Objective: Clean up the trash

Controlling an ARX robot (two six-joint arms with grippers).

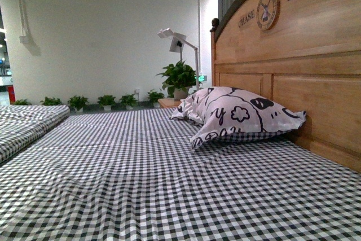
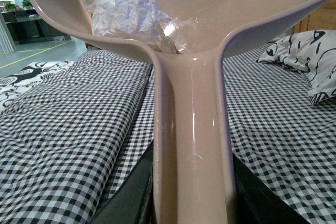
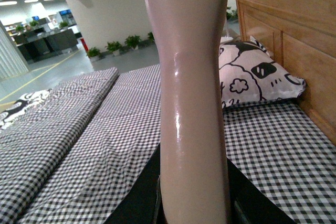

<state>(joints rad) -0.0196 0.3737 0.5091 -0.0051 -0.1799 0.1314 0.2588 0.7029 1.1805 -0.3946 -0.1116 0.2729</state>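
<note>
Dustpan handle (image 2: 191, 161) fills the near part of the left wrist view, pale pink, running up from between the dark fingers (image 2: 134, 195) of the left gripper (image 2: 191, 211), which sit tight vs. either side of it, pinching it. Handle widens into the dustpan bowl (image 2: 220, 3), held up off the bed. Trash (image 2: 128, 11), a crumpled white paper wad, sits inside that bowl, against its side wall, just past where handle meets bowl, so it's ahead of the left gripper, not touching it, w/ the handle between them.

Right wrist view: another pale pink handle (image 3: 193, 103) rises straight up the frame from between the dark fingers (image 3: 139, 198) of the right gripper (image 3: 194, 216), pressed vs. it on both sides, gripping it. Its far end is out of frame, can't tell what it belongs to.

Under both: bed w/ black-and-white checked sheet (image 1: 169, 179). Folded checked blanket (image 2: 68, 124) lies alongside. Further on, white pillow w/ black drawings (image 1: 240, 114) leans by the wooden headboard (image 1: 304, 83), lettered CHASE DREAM w/ a round emblem. Front view shows neither arm nor dustpan. Beyond bed: potted plant (image 1: 179, 77) on a small stand, white lamp (image 1: 177, 40), row of small plants along the white wall (image 1: 101, 38).
</note>
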